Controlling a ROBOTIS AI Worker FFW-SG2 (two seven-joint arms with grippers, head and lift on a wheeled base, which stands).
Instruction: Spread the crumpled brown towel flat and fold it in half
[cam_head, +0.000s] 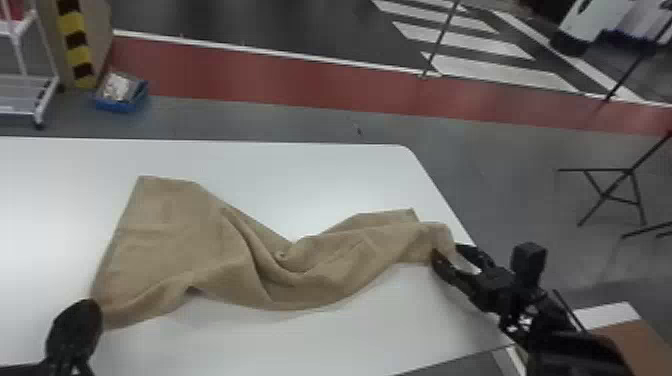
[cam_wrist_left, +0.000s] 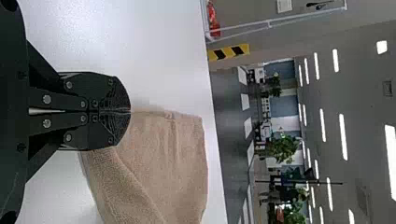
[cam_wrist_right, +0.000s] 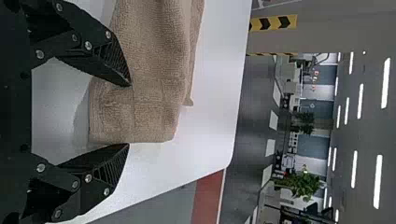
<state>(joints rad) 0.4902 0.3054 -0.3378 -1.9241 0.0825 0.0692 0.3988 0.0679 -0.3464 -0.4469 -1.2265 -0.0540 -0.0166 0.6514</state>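
Left-wrist view: towel (cam_wrist_left: 163, 158) (rumpled) in tool (cam_head: 91, 306)

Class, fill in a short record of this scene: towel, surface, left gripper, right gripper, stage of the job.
Towel: brown, wide at the left, creased and bunched toward the right
Surface: white table
Left gripper: shut on the towel's near left corner
Right gripper: open, at the towel's right end
Stage: towel not yet flat or folded in half

Brown towel (cam_head: 170, 240) lies crumpled across the white table (cam_head: 240, 165)
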